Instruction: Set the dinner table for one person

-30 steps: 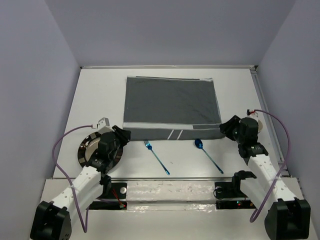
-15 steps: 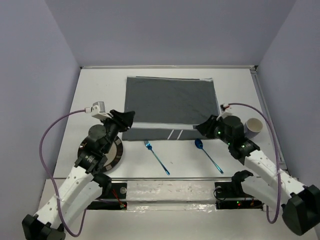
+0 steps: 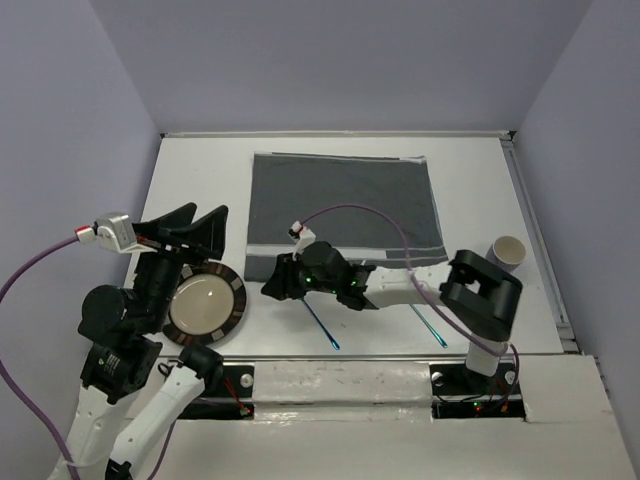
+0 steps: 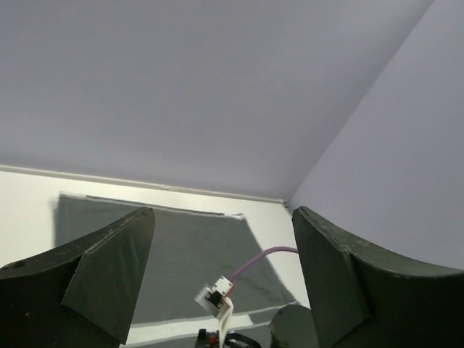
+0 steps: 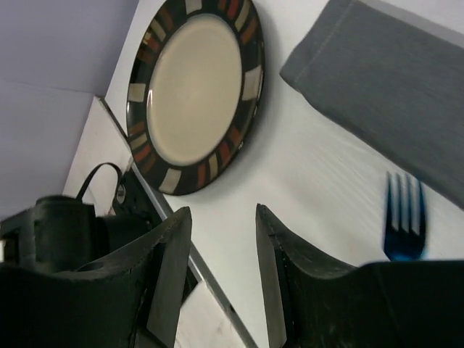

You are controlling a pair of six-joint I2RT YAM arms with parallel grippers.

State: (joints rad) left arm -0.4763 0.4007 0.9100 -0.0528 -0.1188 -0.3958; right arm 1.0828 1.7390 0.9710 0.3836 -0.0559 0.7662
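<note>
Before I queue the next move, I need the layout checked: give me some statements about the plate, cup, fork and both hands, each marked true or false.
1. The plate sits on the placemat. False: it lies on the bare dinner table, left of the placemat.
2. The left hand is open and empty. True.
3. The cup stands right of the placemat. True.
4. The right hand grips the fork. False: the fork lies on the dinner table, and that hand is open with nothing between its fingers.
</note>
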